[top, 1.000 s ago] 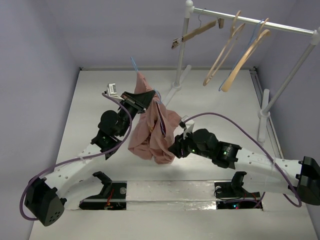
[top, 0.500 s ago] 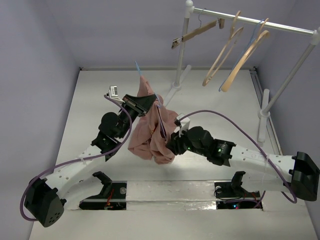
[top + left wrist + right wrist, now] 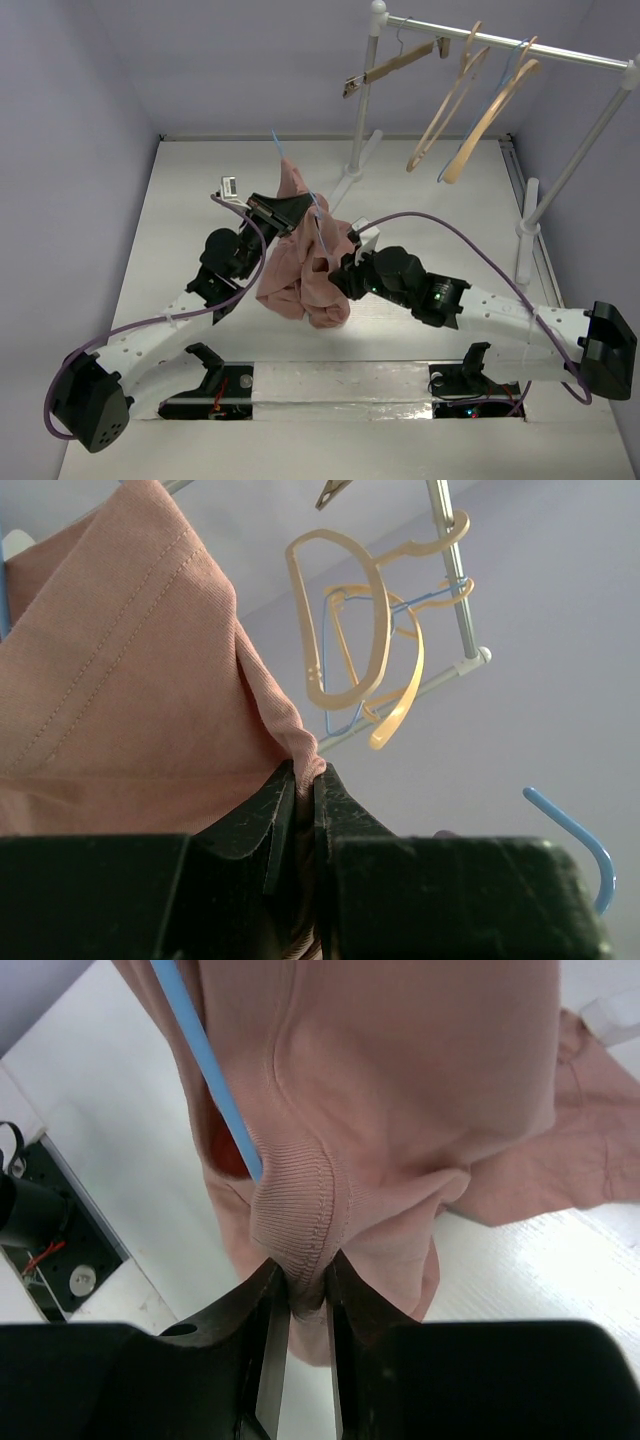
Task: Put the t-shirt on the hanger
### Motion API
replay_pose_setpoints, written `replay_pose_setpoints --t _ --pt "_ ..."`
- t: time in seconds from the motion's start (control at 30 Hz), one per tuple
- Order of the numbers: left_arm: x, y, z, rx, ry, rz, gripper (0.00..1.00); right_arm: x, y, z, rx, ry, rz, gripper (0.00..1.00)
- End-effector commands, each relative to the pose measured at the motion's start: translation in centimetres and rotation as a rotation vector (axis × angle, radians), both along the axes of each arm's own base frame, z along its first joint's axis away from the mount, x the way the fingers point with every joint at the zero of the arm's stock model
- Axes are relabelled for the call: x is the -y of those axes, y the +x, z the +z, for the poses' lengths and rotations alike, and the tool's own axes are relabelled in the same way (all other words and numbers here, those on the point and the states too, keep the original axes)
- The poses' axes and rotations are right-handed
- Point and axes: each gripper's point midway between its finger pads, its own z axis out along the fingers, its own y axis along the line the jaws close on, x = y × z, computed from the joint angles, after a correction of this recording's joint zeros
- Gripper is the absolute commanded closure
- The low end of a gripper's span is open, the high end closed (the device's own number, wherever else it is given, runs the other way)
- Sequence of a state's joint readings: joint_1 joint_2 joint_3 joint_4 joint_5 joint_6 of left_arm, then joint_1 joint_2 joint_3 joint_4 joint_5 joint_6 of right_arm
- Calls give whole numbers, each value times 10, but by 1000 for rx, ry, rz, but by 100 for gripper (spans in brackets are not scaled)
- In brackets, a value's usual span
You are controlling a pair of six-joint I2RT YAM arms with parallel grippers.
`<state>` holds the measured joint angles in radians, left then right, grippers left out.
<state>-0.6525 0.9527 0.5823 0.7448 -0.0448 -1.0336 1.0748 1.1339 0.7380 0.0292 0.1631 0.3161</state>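
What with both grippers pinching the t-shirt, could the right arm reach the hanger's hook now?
Probably not: the right gripper is shut on the t-shirt collar, and the hanger hook sticks up beyond the bunched cloth.

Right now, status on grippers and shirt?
Left gripper shut on t-shirt. Right gripper shut on its ribbed edge. Hanger threaded into shirt, hook above. No obstruction.

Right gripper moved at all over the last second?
Yes. The right gripper, shut on the t-shirt, has shifted left and slightly toward the far side in the top view, judged against the rack post.
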Motion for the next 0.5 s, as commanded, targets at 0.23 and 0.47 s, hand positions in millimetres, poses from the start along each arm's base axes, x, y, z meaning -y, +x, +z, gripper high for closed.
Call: replay_pose_setpoints --t 0.23,0.47 --pt "-3 -7 21 61 -99 -24 100 -25 26 62 114 95 -56 74" --pt "-2 -11 23 58 -117 -35 100 -30 43 66 150 86 -113 73"
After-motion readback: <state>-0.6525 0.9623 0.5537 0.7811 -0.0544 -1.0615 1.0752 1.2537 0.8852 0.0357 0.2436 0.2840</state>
